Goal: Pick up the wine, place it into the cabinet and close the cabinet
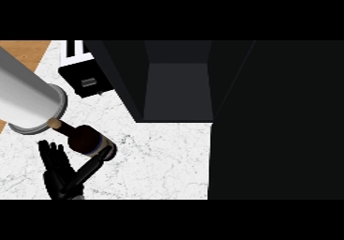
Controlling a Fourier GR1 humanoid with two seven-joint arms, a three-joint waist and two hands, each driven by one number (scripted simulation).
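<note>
The wine bottle [86, 139] is dark brown with a tan neck and stands on the white marble counter [160, 159] at the left. My left hand [61, 174] is just below and left of it, open. Its fingers [52, 154] point straight up beside the bottle, and the thumb reaches to the bottle's lower end. A thick grey cylinder stands at the upper left, right beside the bottle's neck. The dark cabinet [178, 89] stands open behind the counter's middle, its door [278, 122] swung out at the right. The right hand does not show.
A black box-like appliance [86, 79] sits on the counter left of the cabinet, behind the bottle. The open cabinet door covers the whole right side of the view. Wooden floor [26, 49] shows past the counter's left edge.
</note>
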